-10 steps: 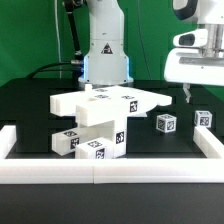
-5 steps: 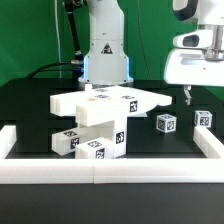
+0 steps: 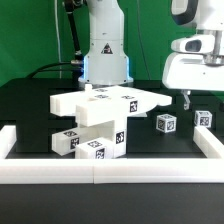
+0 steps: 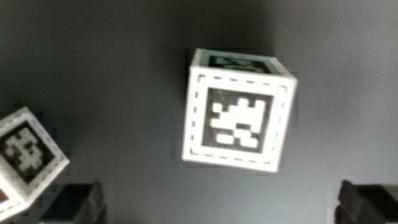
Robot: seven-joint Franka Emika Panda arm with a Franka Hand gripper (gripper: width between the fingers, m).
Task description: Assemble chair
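Glossy white rounded arm (image 3: 105,45), black cables (image 3: 68,40) beside it, boxy white end effector (image 4: 221,204) with dark fingers (image 3: 186,99).

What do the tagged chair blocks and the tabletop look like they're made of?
Chair blocks: probably rigid plastic; matte white, crisp edges, no glare. Their tags look like printed stickers. Tabletop: dark matte covering, perhaps fabric or rubber; no reflections to tell.

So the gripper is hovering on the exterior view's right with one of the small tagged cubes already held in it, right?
Not quite: the gripper hovers on the exterior view's right, but it is open and empty. One cube and the other cube both sit on the table, as the exterior view shows.
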